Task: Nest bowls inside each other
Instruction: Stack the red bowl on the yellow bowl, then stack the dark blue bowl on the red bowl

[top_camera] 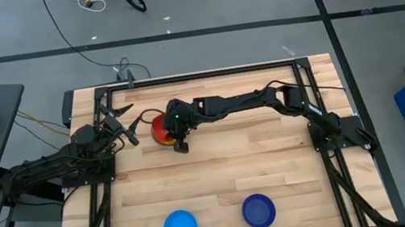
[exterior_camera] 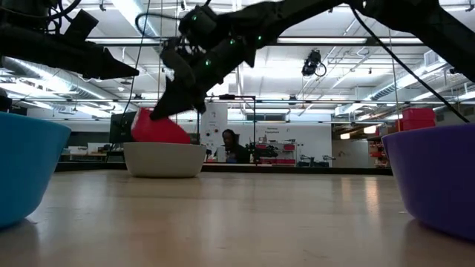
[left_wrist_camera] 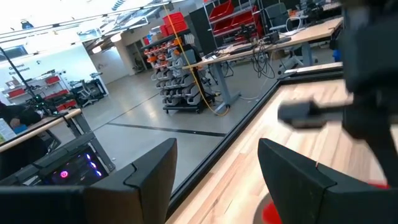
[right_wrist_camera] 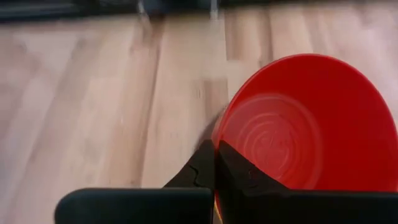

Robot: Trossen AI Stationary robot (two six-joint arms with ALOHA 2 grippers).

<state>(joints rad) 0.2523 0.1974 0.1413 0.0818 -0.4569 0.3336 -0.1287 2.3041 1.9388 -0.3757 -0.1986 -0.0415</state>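
Observation:
A red bowl (exterior_camera: pixel 159 127) hangs tilted over a pale grey bowl (exterior_camera: pixel 163 159) that stands on its base at the table's far left of middle. My right gripper (right_wrist_camera: pixel 214 167) is shut on the red bowl. A sliver of yellow bowl (top_camera: pixel 160 142) shows under the red bowl (top_camera: pixel 160 127). A light blue bowl (top_camera: pixel 180 226) and a dark blue bowl (top_camera: pixel 259 210) stand upright near the front edge. My left gripper (top_camera: pixel 128 129) waits open and level just left of the red bowl. My right gripper pinches the red bowl's rim (right_wrist_camera: pixel 219 144), one finger (right_wrist_camera: pixel 249 177) inside the bowl and the other outside. The fingers come slanting down from the table's right. The bowl is tilted, its lower part (exterior_camera: pixel 174 139) sunk behind the grey bowl's rim.
Bare wood lies between the stack and the two blue bowls. Black frame rails (top_camera: pixel 196 74) run along the table's far and side edges. In the low view the blue bowls (exterior_camera: pixel 26 167) (exterior_camera: pixel 438 178) stand close at either side.

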